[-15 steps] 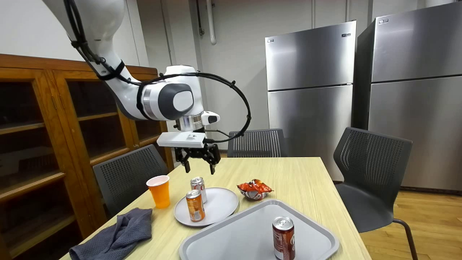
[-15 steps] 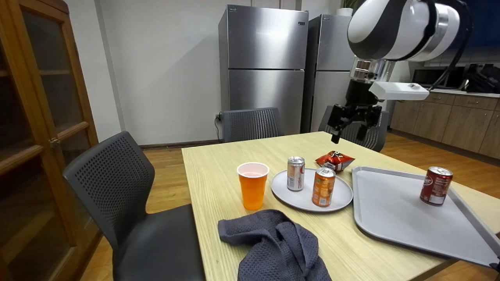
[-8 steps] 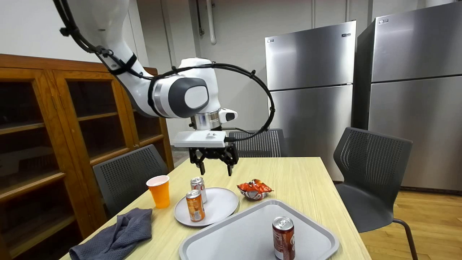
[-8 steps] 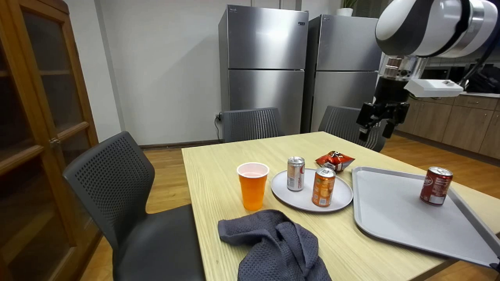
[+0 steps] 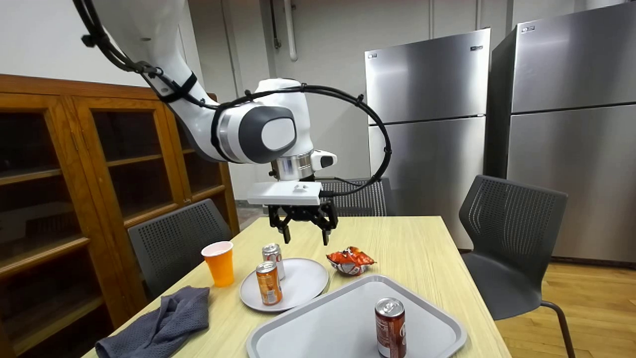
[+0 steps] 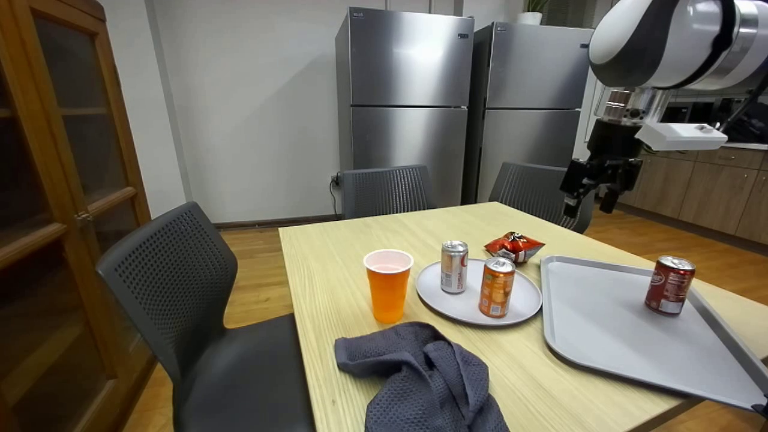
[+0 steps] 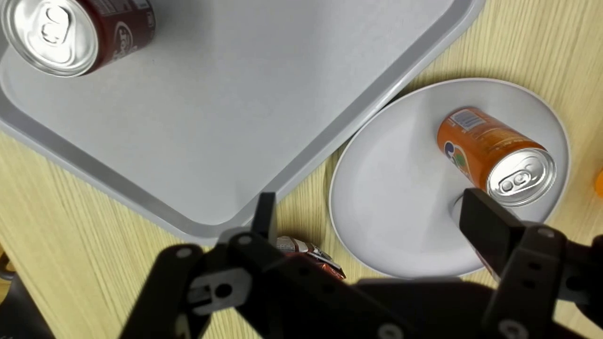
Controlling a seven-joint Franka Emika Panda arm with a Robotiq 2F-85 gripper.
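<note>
- Tray (image 6: 600,312) lay near right; nudging it could shove the neighbouring plate (image 5: 308,279).
- That plate sat just left; pressing its rim could tip it.
- Gripper (image 5: 306,239) hung high, fingers wide apart, holding nothing.
- Crinkled red bag (image 6: 515,247) lay just past the tray's far corner; overgripping could burst it.
- Silver can (image 6: 454,267) and orange can (image 6: 497,288) stood on the plate, red can (image 6: 671,285) on the tray; a stray fingertip could topple any.
</note>
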